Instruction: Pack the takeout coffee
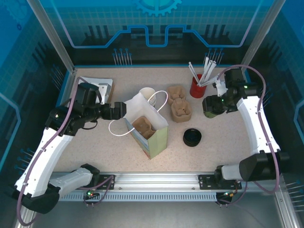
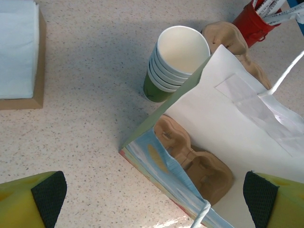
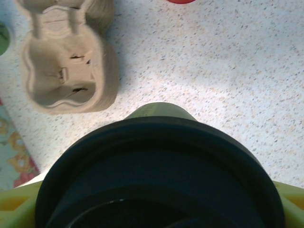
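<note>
Beside the carrier (image 3: 66, 61), right hand (image 1: 212, 107) clamped on lidded cup (image 3: 159, 156), left hand (image 2: 155, 194) wide apart

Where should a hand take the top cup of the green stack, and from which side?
Probably pinch the rim of the top cup from above, one finger inside: it stands upright, mouth open, nested in others. Use the side away from the nearby bag.

You've got a speckled beige bench (image 1: 209, 156) boxed in by blue panel walls (image 1: 95, 28) with a gear graphic (image 1: 157, 5), aluminium rail (image 1: 156, 179) along its near edge.
</note>
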Action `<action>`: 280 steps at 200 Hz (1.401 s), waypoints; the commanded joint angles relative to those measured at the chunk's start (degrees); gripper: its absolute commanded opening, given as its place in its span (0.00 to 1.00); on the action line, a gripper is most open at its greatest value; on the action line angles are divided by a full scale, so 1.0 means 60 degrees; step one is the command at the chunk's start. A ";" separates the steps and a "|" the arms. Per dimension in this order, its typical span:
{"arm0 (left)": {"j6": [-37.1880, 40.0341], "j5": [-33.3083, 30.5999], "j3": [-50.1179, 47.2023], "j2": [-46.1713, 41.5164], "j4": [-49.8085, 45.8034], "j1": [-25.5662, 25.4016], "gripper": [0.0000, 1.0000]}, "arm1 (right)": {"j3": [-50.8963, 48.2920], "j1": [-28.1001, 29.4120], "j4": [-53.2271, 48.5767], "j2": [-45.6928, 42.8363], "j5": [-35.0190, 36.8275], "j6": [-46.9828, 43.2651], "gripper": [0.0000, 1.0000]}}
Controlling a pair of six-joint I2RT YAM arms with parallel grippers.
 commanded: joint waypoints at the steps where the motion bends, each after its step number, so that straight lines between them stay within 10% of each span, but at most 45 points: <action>1: -0.0158 0.0580 -0.0059 0.0154 0.0317 0.0092 0.98 | 0.0584 0.0307 -0.0858 -0.0471 -0.0526 0.0413 0.87; 107: -0.0131 0.0699 0.0290 0.1736 0.0836 0.0094 0.89 | 0.3082 0.2068 -0.2226 -0.1209 -0.0923 0.1961 0.84; 280: -0.0542 0.1243 0.0192 0.2276 0.1035 0.0094 0.62 | 0.6085 0.8028 -0.0783 0.1149 -0.0315 0.3864 0.81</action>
